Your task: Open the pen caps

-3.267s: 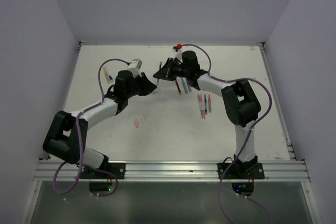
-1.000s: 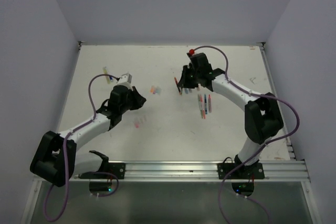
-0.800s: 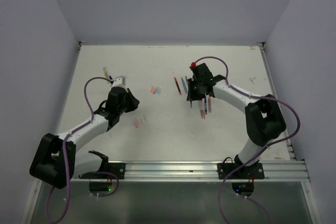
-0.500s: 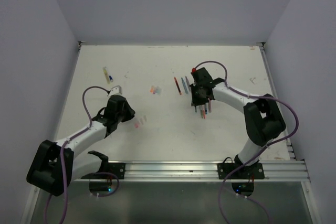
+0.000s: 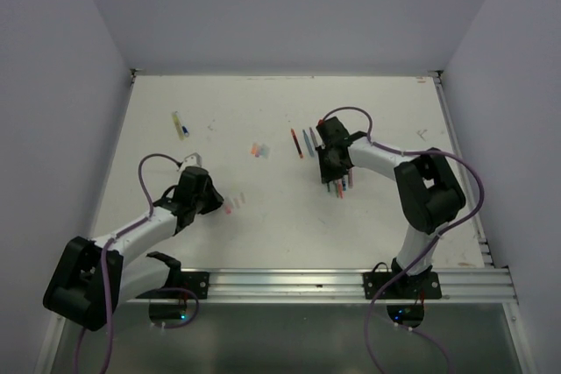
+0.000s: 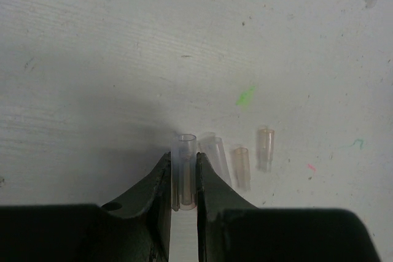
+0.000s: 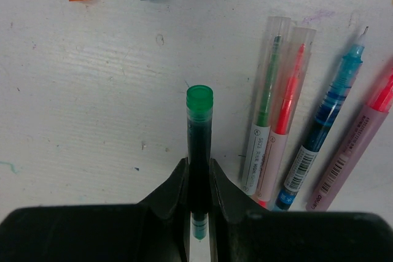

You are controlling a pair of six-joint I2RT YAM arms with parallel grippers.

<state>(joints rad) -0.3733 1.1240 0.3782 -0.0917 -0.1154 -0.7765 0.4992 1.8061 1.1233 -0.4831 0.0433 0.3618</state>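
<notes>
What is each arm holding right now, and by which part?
The left tool pinches a clear cap by its sides, open end sticking out. The right tool grips a green pen along its barrel, green end poking forward.

It was a robot lab cell — a scuffed white table [image 5: 263,234] boxed in by plain pale walls [image 5: 53,85]; a left arm [image 5: 145,227] and right arm [image 5: 425,194] were bolted to an aluminium rail [image 5: 289,282] at its near edge; purple cables [image 5: 342,112] looped off them — ink smudges [image 6: 245,95] marked the top.
</notes>
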